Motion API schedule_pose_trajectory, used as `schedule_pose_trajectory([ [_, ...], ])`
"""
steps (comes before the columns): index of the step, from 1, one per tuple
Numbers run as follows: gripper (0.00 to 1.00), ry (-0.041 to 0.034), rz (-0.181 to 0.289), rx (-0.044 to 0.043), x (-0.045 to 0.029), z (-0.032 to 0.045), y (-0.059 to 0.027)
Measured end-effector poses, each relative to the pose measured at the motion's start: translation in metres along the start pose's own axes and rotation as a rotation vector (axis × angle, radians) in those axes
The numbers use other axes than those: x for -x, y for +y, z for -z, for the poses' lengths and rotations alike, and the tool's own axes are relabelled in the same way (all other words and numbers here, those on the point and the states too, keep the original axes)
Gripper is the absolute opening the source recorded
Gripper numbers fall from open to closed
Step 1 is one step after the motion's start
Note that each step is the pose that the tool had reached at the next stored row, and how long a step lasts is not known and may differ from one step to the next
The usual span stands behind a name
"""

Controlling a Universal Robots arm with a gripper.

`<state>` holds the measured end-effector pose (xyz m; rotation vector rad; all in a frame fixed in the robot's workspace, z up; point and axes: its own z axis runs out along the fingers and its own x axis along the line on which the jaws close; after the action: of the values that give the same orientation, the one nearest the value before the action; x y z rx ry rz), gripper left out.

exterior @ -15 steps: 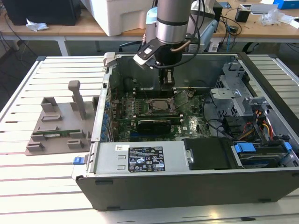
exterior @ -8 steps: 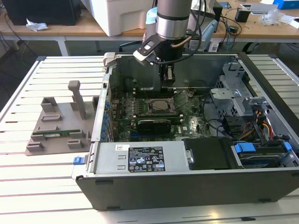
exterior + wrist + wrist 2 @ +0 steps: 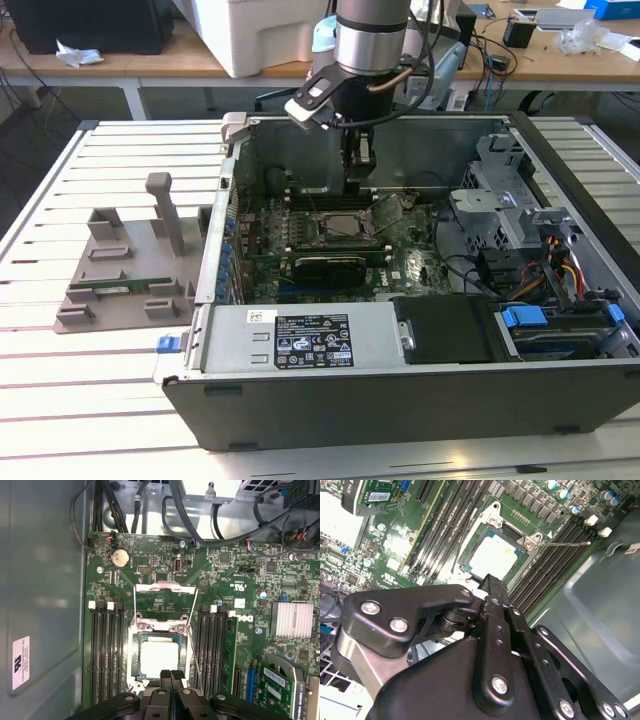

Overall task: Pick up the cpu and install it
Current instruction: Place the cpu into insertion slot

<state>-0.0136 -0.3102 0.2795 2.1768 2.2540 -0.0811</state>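
Tool (image 3: pixel 171 674) in the first wrist view: the two black fingertips are pressed together with no gap, and nothing is held between them. The tips sit over one edge of the cpu (image 3: pixel 159 661); whether they touch it cannot be told. The cpu lies flat in the socket with its pale silvery top up, squared to the socket frame. The metal load plate (image 3: pixel 165 599) is swung open and stands beyond the socket's far edge from the tool. The thin wire retention lever (image 3: pixel 194 645) is unlatched and runs along one side of the socket. Black memory slots (image 3: pixel 107 650) flank the socket on both sides, with white latches at their ends. Further out on the green motherboard (image 3: pixel 240 580) are a coin cell battery (image 3: pixel 119 558) and a finned silver heatsink (image 3: pixel 292 619). Dark cables (image 3: pixel 200 525) cross above the board's far edge. In the exterior view the arm reaches straight down into the open computer case (image 3: pixel 400 395), which lies on its side on the white slatted bench (image 3: pixel 60 170). A labelled power supply (image 3: pixel 300 335) fills the case's near side. On the bench at the exterior view's left, just beside the case, sits a grey holder block (image 3: pixel 110 270) with upright posts, and a green memory stick (image 3: pixel 120 290) lies in it.
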Motion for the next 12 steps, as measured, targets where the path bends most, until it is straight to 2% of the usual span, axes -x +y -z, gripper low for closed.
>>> schedule_pose_trajectory([
  [12, 0.11, 0.0000, 0.000, 0.0000, 0.0006, 0.0156, -0.0005],
])
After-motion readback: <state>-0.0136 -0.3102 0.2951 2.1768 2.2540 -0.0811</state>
